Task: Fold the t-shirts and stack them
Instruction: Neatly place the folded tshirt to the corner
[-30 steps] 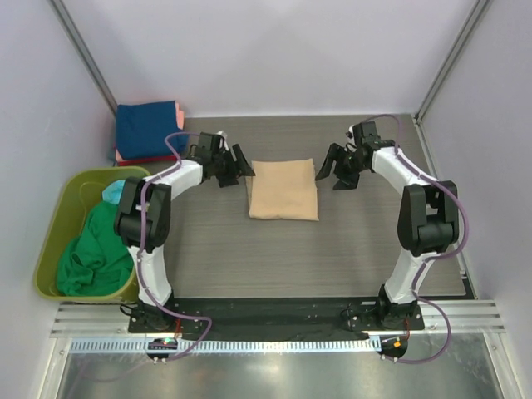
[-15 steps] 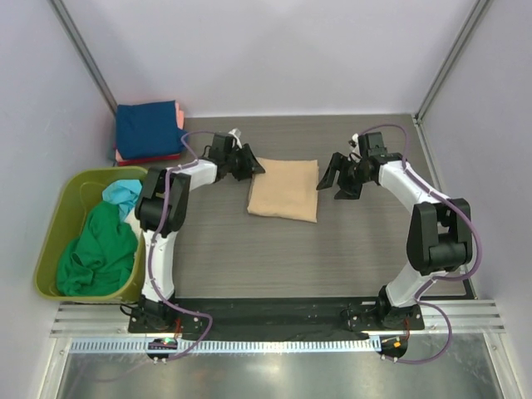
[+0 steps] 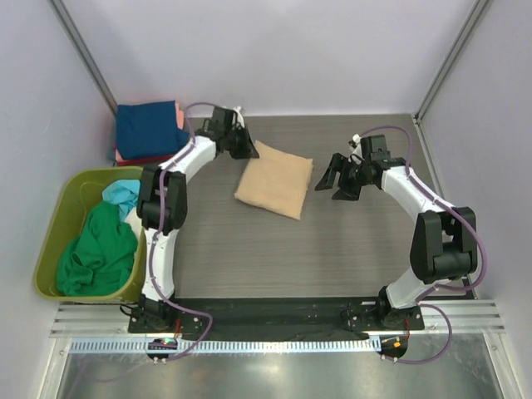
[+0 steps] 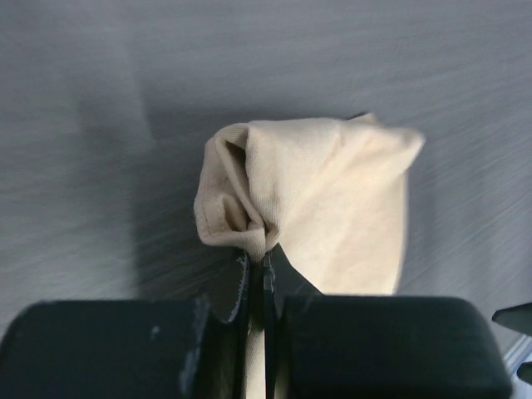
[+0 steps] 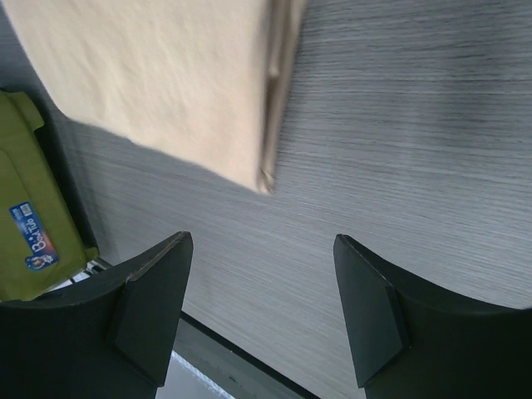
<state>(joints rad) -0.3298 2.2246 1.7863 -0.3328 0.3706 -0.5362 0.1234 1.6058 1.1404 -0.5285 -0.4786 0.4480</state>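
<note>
A folded tan t-shirt lies skewed on the table's middle, and its far-left corner is pinched and bunched up. My left gripper is shut on that corner; in the left wrist view the cloth puckers right at the closed jaws. To the shirt's right, my right gripper stands open and apart from it. In the right wrist view the fingers hold nothing, and the tan shirt's edge lies ahead of them. A navy t-shirt tops a folded stack at the back left, with pink and red edges beneath.
An olive-green bin stands at the left and holds a crumpled green t-shirt and a teal one. Its corner also shows in the right wrist view. Walls close in the back and both sides.
My left gripper has shut on the tan t-shirt's far-left corner and drawn it back, so the shirt has slid and turned. The right gripper has stayed open, shifting only slightly.
</note>
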